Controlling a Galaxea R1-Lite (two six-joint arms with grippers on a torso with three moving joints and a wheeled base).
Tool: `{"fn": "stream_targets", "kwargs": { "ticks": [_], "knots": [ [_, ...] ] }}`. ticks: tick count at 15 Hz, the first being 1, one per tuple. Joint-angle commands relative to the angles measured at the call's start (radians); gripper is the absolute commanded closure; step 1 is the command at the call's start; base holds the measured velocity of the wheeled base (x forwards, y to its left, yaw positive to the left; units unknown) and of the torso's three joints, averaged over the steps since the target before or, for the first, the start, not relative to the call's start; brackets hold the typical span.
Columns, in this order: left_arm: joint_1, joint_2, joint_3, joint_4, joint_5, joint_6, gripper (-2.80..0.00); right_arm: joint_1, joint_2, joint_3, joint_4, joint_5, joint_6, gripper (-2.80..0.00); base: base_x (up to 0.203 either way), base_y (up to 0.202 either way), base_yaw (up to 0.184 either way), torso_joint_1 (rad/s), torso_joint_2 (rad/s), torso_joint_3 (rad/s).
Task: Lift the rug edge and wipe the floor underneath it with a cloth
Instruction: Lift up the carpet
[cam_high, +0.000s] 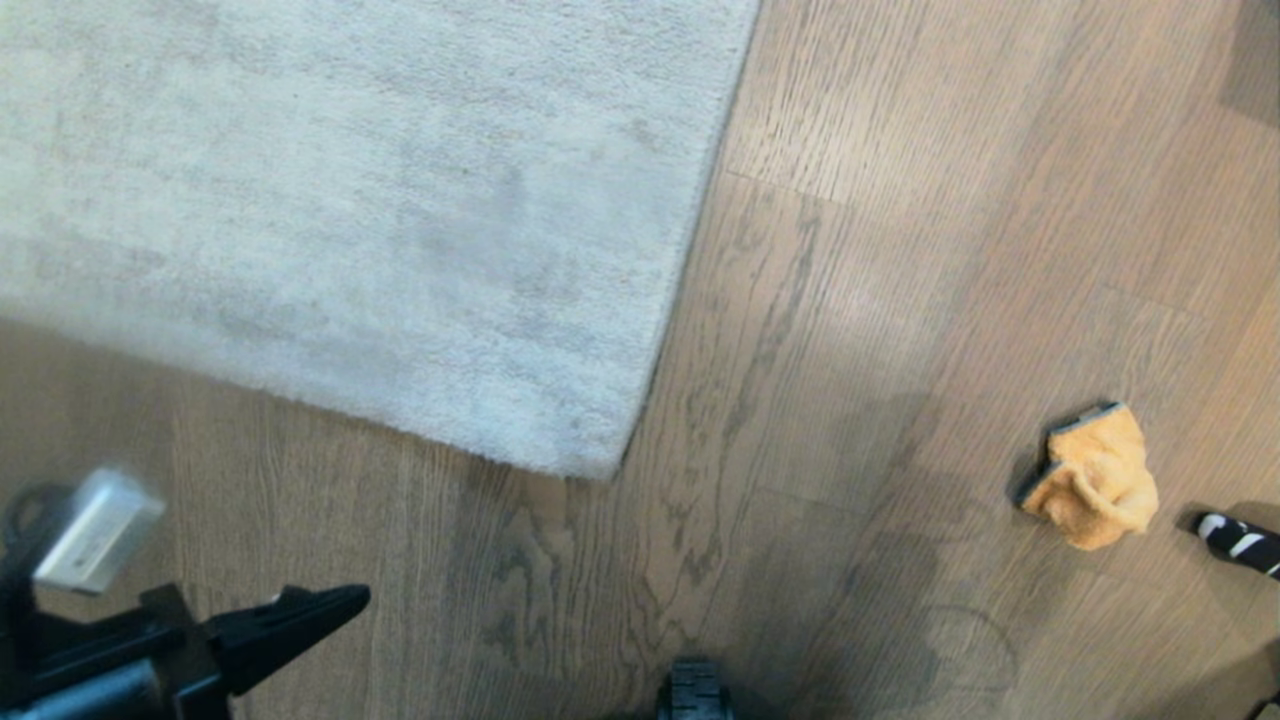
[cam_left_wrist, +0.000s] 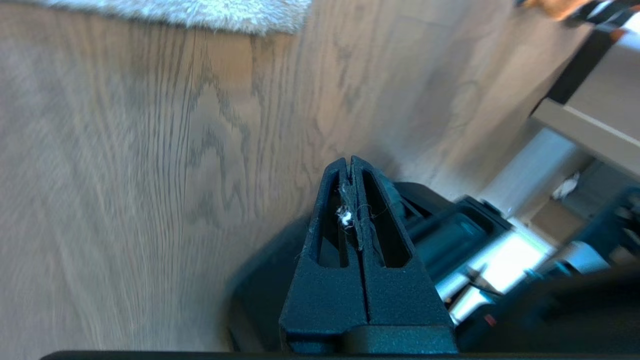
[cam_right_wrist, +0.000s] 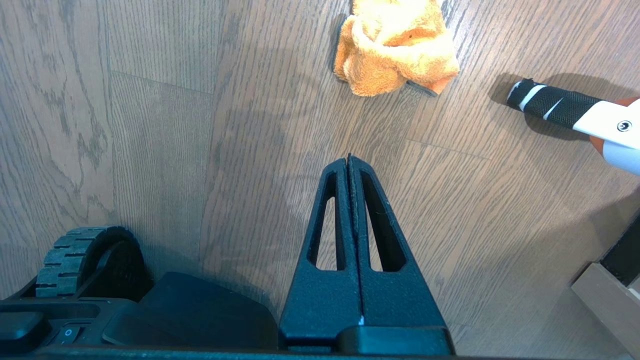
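On floor (cam_high: 800, 350), crumpled (orange-yellow) cloth (cam_high: 1095, 480)

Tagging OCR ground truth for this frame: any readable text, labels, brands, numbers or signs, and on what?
No readable words or numbers.
Round mark on the white handle: a symbol only, too small to read.
Small mark on the switch on the robot base: a symbol, not text.
Grey block on the left arm: blurred, nothing legible.

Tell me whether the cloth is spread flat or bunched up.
Bunched up. The cloth sits on the floor as a crumpled orange lump with folds, its dark edging curled at one side, apart from the rug.
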Motion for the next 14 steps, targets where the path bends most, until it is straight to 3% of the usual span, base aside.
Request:
{"fn": "stream_targets", "kwargs": {
  "ticks": [1, 4, 5, 9, 12, 14],
  "knots": [
    [-0.097, 0.312, -0.025, -0.187, 0.074, -0.017, 0.00, 0.000, 0.000, 0.000, 0.000, 0.000, 0.000, 0.00, 0.000, 0.000, 0.000, 0.000, 0.00, 0.000],
    [-0.257, 0.483, -0.144, -0.314, 0.270, -0.083, 0.00, 0.000, 0.000, 0.000, 0.000, 0.000, 0.000, 0.00, 0.000, 0.000, 0.000, 0.000, 0.00, 0.000],
    [-0.276, 0.508, -0.180, -0.327, 0.295, -0.107, 0.00, 0.000, 0.000, 0.000, 0.000, 0.000, 0.000, 0.00, 0.000, 0.000, 0.000, 0.000, 0.00, 0.000],
    [-0.349, 0.536, -0.263, -0.307, 0.306, -0.237, 0.00, 0.000, 0.000, 0.000, 0.000, 0.000, 0.000, 0.00, 0.000, 0.000, 0.000, 0.000, 0.00, 0.000],
    [-0.404, 0.529, -0.263, -0.249, 0.307, -0.266, 0.00, 0.000, 0.000, 0.000, 0.000, 0.000, 0.000, 0.00, 0.000, 0.000, 0.000, 0.000, 0.00, 0.000],
    [-0.460, 0.527, -0.248, -0.247, 0.342, -0.328, 0.00, 0.000, 0.000, 0.000, 0.000, 0.000, 0.000, 0.00, 0.000, 0.000, 0.000, 0.000, 0.00, 0.000]
  ]
}}
